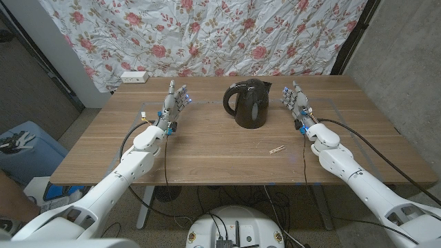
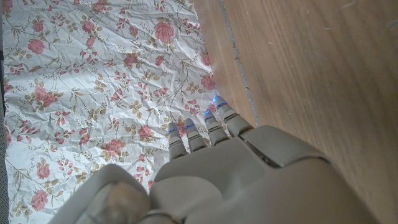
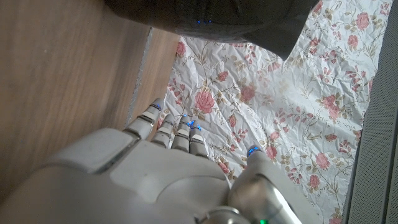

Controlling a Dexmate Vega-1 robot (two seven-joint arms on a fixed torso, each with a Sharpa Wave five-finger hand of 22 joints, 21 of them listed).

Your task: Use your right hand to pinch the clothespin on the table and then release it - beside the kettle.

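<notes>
Your kettle stands at the back middle of the bench, between the left robot hand and the right robot hand. The clothespin lies before the kettle, toward your right. A power strip sits on the bench's far left corner.

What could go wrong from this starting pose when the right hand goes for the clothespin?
1. The clothespin is small and lies flat on the table, so the right hand, now open and raised beside the kettle, may slide it away instead of pinching it.
2. The kettle stands between the hands, close to the right hand; a wide sweep down to the clothespin could knock it.
3. The cable trailing from the right arm could drag across the table.
</notes>
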